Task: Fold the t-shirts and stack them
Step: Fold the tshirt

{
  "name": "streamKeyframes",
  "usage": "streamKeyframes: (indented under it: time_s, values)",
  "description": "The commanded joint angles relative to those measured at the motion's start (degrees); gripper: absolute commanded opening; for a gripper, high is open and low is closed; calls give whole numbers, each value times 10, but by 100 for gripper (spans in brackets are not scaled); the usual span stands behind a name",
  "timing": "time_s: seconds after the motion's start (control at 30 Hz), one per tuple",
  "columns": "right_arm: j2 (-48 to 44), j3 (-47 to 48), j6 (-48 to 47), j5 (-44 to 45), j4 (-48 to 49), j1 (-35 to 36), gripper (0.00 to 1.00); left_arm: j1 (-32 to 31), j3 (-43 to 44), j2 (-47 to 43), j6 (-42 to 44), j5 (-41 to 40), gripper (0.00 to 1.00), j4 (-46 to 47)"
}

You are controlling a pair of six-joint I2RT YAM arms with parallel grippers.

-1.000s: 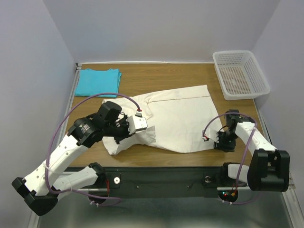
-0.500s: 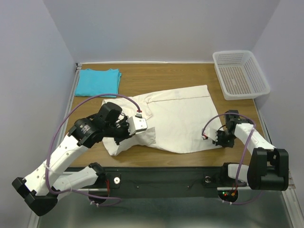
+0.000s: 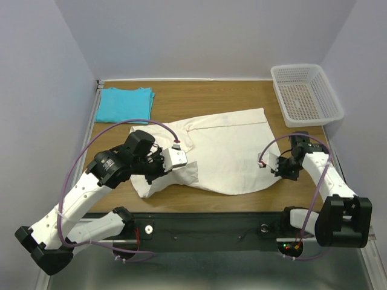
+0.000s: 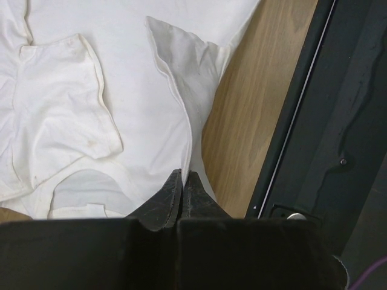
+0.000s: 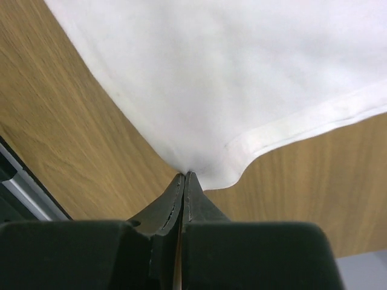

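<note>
The large cream t-shirt (image 3: 227,151) lies spread across the middle of the table, partly folded at its left. My left gripper (image 3: 156,171) is at the shirt's near left part and is shut on a fold of its edge (image 4: 181,109), jaws pressed together (image 4: 182,175). My right gripper (image 3: 276,167) is at the shirt's near right corner and is shut on the hem corner (image 5: 242,151), the pinch at the fingertips (image 5: 184,175). The turquoise t-shirt (image 3: 125,104) lies folded at the far left corner, apart from both grippers.
A white perforated basket (image 3: 305,93) stands at the far right corner. The table's black near edge (image 4: 314,121) runs close beside the left gripper. Bare wood (image 5: 72,139) shows around the cream shirt's hem. Purple cables loop over both arms.
My right gripper has moved away from the near edge toward the back, taking the cream shirt's hem corner with it. The left arm has not moved.
</note>
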Motion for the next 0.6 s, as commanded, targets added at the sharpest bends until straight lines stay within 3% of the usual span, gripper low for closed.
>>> streamKeyframes:
  time_s: [0.0, 0.37, 0.57]
  values:
    - [-9, 64, -3, -67, -69, -3, 0, -2, 12, -20, 0, 3, 0, 6]
    - [19, 122, 51, -107, -41, -8, 1, -2, 11, -13, 10, -10, 0, -1]
    - [58, 159, 61, -133, -20, -62, 1, -1, -2, -9, 12, -16, 0, -4]
